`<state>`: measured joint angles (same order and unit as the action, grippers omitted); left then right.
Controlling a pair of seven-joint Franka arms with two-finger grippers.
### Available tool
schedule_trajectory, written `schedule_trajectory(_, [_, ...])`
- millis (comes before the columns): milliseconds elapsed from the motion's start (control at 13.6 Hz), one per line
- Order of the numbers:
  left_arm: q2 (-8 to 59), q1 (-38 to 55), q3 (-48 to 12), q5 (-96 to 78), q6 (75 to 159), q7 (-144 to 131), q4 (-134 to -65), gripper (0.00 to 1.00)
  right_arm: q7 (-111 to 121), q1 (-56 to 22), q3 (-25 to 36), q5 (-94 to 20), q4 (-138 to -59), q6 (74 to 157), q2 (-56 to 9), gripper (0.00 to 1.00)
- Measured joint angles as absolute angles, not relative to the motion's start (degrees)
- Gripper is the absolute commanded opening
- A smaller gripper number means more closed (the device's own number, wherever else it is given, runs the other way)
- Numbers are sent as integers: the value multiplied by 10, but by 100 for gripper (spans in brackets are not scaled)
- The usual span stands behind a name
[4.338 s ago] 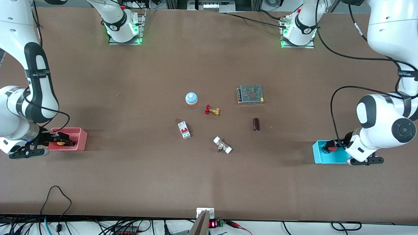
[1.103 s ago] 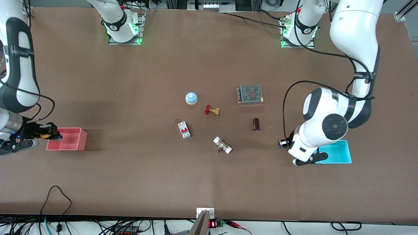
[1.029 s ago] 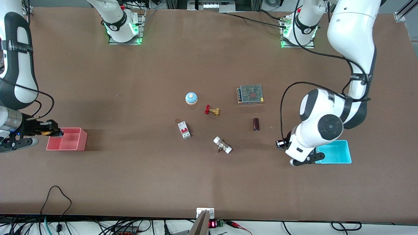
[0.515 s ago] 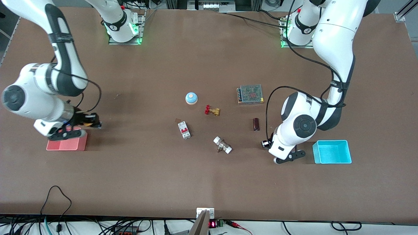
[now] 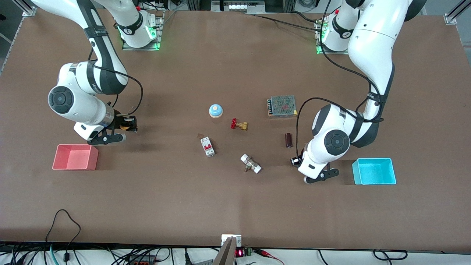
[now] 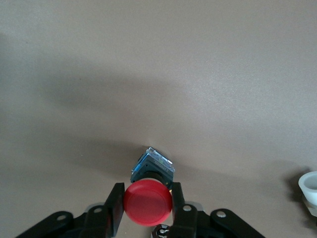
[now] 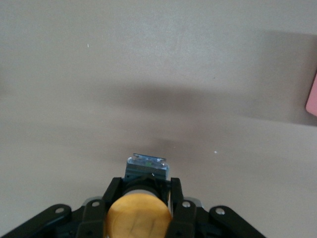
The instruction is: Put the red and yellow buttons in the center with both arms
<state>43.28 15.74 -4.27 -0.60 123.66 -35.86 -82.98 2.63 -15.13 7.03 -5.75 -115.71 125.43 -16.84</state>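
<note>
My right gripper (image 5: 127,125) is shut on the orange-yellow button (image 5: 124,127) and holds it over bare brown tabletop (image 5: 165,147), between the pink tray and the table's middle. In the right wrist view the yellow cap (image 7: 138,216) sits between the fingers (image 7: 176,198), black body pointing down at the table. My left gripper (image 5: 295,161) is shut on the red button (image 6: 147,202), over the tabletop close to a dark cylinder (image 5: 289,140). The red cap is hidden in the front view.
Around the middle lie a light-blue dome (image 5: 216,110), a brass valve with red handwheel (image 5: 238,124), a circuit breaker (image 5: 207,146), a white-ended fitting (image 5: 251,163) and a metal power supply (image 5: 282,106). A pink tray (image 5: 75,167) and a cyan tray (image 5: 375,181) stand at the table's ends.
Both arms have lifted their buttons out of the trays and carried them toward the table's middle. The right arm moved furthest in the last half second.
</note>
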Motion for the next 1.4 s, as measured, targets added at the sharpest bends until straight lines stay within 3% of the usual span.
schedule_trajectory(147, [433,157,-42,-6,1238,-358,-828,100,10,-153,70,-57,-1161,1275,-183,24])
schedule_trajectory(588, [402,143,-28,-5,1229,-352,-813,100,-24,-175,70,-57,-1157,1351,-237,24])
schedule_trajectory(1176, [267,70,-23,24,1071,-205,-811,100,-22,-188,68,-57,-1140,1394,-286,26])
schedule_trajectory(1250, [251,64,-23,25,1056,-191,-811,100,-20,-188,68,-57,-1139,1394,-287,67])
schedule_trajectory(1324, [236,58,-23,25,1040,-177,-811,100,-20,-188,68,-57,-1139,1394,-287,100])
schedule_trajectory(1397, [219,51,-23,26,1026,-161,-811,100,-20,-189,68,-57,-1135,1395,-289,100])
